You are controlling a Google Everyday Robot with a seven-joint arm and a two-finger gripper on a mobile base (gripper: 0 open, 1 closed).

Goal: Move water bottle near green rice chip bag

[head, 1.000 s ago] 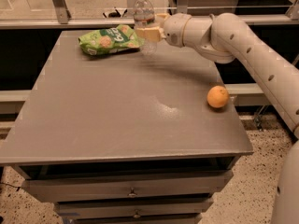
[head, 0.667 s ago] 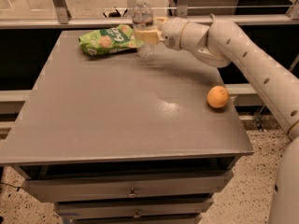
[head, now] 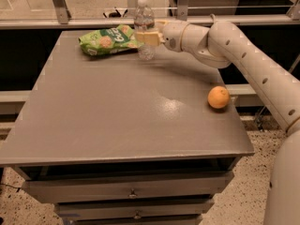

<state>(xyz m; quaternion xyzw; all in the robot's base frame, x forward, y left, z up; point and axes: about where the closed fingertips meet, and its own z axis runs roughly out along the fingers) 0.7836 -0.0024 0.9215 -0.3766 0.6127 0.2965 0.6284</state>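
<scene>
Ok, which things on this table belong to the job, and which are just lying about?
Belonging to the job:
- water bottle, upright near the far edge
- green rice chip bag, lying flat close beside the bottle
- gripper, opening around the bottle's middle

Just lying about:
- orange, alone near the right edge of the table

The single camera looks down from above and in front of the table (head: 117, 125), facing across its top toward its far edge, near enough that the top fills most of the view, with the gripper (head: 146, 37) at that far edge opening around the water bottle (head: 144, 18).
</scene>
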